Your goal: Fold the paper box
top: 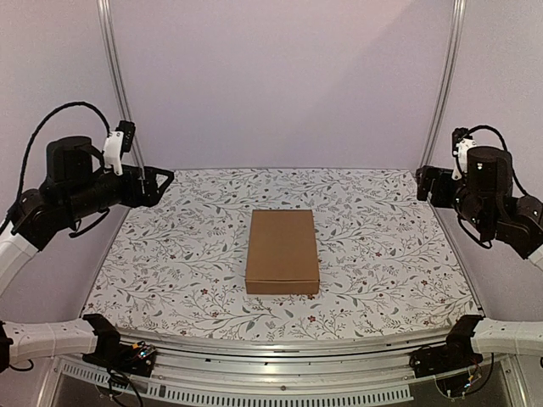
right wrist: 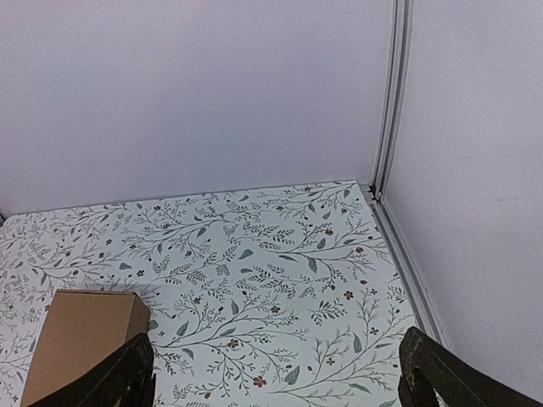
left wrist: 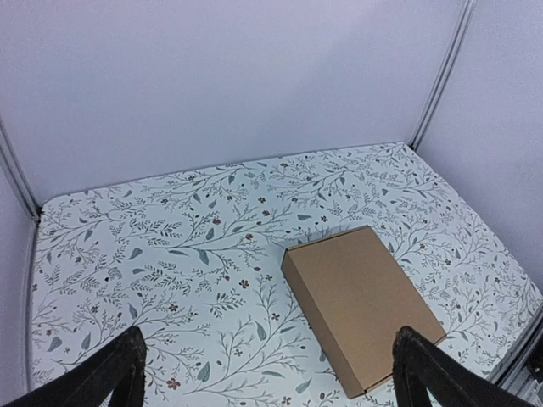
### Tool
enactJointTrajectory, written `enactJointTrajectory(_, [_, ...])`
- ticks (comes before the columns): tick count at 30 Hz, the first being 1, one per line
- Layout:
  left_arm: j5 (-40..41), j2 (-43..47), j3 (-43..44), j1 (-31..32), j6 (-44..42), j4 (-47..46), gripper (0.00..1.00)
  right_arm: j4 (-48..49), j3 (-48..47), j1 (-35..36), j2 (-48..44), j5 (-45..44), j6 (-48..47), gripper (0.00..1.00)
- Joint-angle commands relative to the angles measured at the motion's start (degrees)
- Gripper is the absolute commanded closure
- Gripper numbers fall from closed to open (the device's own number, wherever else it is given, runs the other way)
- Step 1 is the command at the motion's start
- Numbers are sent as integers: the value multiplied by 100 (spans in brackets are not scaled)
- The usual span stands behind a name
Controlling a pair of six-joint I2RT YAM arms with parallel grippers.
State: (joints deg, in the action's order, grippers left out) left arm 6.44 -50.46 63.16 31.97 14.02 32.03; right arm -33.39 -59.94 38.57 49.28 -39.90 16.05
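At the centre of the surface [top: 187,254] lies the paper box [top: 282,252], closed; it looks light, stiff and smooth, best held by its long edges. Left end effector [top: 159,185] and right end effector [top: 424,184] are open, empty.

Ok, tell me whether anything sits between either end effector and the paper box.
Nothing visible does. The paper box lies alone on the floral table; the left end effector and right end effector hang open off to either side, with only patterned surface between.
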Motion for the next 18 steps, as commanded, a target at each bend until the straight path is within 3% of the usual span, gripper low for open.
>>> enactJointTrajectory(1, [121, 449, -529, -50, -329, -359, 0, -120, 99, -20, -357, 218, -454, 1])
enactJointTrajectory(9, [-792, 599, -732, -50, -396, -563, 0, 177, 359, -15, -344, 22, -870, 1])
enactJointTrajectory(18, [-441, 636, -1112, -59, -579, -556, 1, 126, 352, -22, -133, -70, -962, 1])
